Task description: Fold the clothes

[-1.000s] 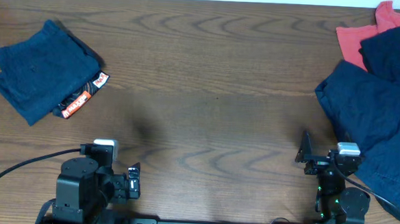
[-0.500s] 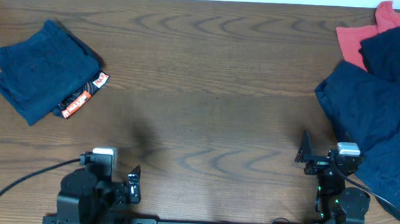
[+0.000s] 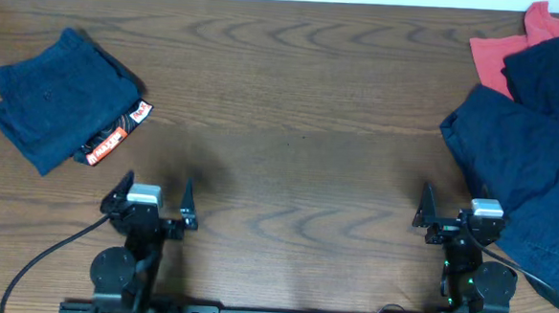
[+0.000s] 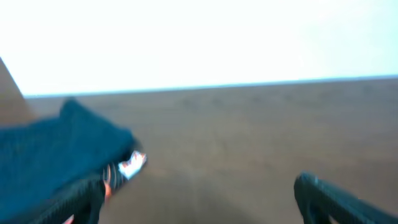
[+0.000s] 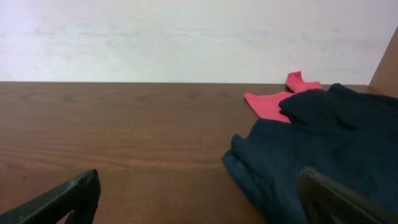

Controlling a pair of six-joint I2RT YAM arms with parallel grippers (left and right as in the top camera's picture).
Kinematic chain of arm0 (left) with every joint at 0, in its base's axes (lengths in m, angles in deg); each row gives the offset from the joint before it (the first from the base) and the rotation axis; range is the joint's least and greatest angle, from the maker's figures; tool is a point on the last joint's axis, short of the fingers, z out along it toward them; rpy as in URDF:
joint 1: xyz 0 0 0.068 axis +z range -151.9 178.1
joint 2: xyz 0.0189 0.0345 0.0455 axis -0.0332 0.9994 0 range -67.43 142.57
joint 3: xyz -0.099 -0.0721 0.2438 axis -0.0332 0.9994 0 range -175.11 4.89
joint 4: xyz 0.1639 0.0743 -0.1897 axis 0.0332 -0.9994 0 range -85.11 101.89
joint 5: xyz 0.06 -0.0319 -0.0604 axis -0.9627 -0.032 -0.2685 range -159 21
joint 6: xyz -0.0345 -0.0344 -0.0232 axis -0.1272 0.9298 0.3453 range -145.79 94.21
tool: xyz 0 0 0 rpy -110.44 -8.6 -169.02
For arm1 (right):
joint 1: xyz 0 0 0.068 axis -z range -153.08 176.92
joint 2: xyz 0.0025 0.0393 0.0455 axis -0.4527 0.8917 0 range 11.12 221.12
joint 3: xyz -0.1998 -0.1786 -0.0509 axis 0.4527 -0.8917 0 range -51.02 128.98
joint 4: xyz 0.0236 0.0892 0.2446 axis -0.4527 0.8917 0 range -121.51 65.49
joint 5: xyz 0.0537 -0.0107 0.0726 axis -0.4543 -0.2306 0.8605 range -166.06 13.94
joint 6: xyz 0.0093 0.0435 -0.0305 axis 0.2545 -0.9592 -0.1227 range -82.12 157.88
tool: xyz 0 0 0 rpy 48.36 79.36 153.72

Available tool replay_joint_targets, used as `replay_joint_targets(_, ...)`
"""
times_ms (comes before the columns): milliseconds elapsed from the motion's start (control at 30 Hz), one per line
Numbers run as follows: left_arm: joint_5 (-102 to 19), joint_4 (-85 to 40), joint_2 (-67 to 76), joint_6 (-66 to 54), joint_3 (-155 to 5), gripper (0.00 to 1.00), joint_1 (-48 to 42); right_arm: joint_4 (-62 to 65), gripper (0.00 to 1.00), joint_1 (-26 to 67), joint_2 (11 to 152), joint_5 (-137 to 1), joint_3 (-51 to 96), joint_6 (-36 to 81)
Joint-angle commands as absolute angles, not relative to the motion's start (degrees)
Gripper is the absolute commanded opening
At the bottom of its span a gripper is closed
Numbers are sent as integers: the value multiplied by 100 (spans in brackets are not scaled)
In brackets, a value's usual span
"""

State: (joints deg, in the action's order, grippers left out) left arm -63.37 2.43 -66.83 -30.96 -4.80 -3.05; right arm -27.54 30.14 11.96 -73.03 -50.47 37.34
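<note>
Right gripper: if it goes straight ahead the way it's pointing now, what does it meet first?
The right gripper would probably meet the white wall first, passing above the navy clothes pile; left of that lies only table. Depth is unclear.

L wrist view was blurred — folded shorts [image 4: 56, 152] fuzzy at 9 o'clock; navy pile [image 3: 529, 150] cut off at 3 o'clock, overhead.

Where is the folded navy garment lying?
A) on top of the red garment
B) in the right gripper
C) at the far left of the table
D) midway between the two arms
C: the folded garment lies at far left, well apart from the unfolded pile at right.
</note>
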Motion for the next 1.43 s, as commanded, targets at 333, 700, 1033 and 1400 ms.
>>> replay_joint_targets(333,-6254,845,-6709,-3111,466,98,-235,-2752,99,3062,1174,-7282,-5073,3835)
replay_joint_targets(700,-6254,845,-6709,-3111,466,98,-235,-2752,99,3060,1174,-7282,-5073,3835)
replay_joint_targets(1033,-6254,845,-6709,-3111,466,98,-235,-2752,99,3062,1176,-7282,-5073,3835)
replay_joint_targets(1400,-6254,845,-6709,-3111,466,98,-235,-2752,99,3062,1176,-7279,-5073,3835)
